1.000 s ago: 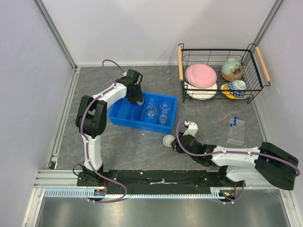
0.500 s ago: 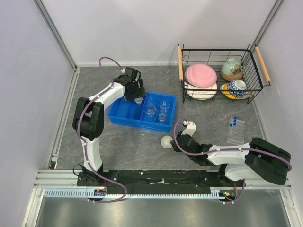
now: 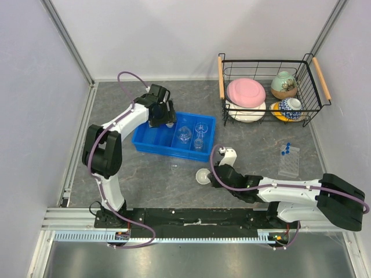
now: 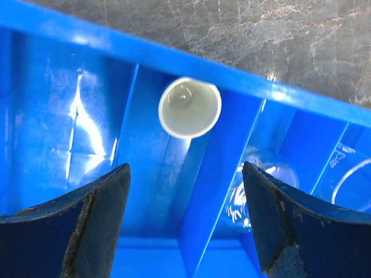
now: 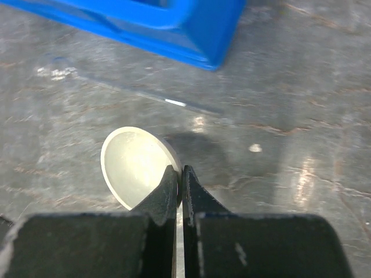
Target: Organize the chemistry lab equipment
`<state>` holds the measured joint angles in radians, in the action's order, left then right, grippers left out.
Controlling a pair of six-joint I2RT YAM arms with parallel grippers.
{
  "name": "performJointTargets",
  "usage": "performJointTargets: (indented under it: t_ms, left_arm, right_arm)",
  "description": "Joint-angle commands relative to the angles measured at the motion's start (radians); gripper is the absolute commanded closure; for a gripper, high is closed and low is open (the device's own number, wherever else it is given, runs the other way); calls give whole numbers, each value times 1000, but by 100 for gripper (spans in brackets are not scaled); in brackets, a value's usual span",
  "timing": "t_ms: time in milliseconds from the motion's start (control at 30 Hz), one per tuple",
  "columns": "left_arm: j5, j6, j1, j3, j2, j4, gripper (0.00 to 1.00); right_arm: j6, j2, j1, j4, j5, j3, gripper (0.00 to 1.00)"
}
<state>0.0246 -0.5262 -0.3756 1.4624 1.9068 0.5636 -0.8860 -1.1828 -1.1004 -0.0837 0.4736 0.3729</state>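
Your left gripper (image 4: pixel 185 168) hangs with jaws wide apart over the blue tray (image 4: pixel 290 95), where a small white dish (image 4: pixel 189 107) lies against its far wall, while your right gripper (image 5: pixel 179 174) pinches the rim of a second white dish (image 5: pixel 136 165) just above the table (image 5: pixel 301 116) near the tray.

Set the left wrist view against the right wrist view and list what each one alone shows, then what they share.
Left wrist only: open left gripper over a white dish lying inside the blue tray, clear glassware next door. Right wrist only: right gripper shut on the rim of a second white dish, outside the tray. Both: that tray and the grey table.
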Motion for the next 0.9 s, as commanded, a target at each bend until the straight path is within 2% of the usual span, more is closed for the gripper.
performJointTargets:
  t_ms: [0, 233, 367, 600, 867]
  left_arm:
    - [64, -9, -25, -34, -135, 58, 15]
    - [150, 11, -89, -88, -310, 157, 7]
    - [135, 15, -89, -169, -483, 179, 2]
    - [141, 29, -89, -327, -756, 199, 0]
    - [192, 34, -89, -476, -934, 266, 0]
  right_arm:
    - [76, 32, -65, 148, 13, 159, 100]
    - [160, -60, -136, 314, 60, 414, 100]
    - [214, -211, -135, 386, 97, 608, 100]
    - [268, -405, -105, 398, 138, 839, 100]
    - [285, -547, -33, 364, 172, 1027, 100]
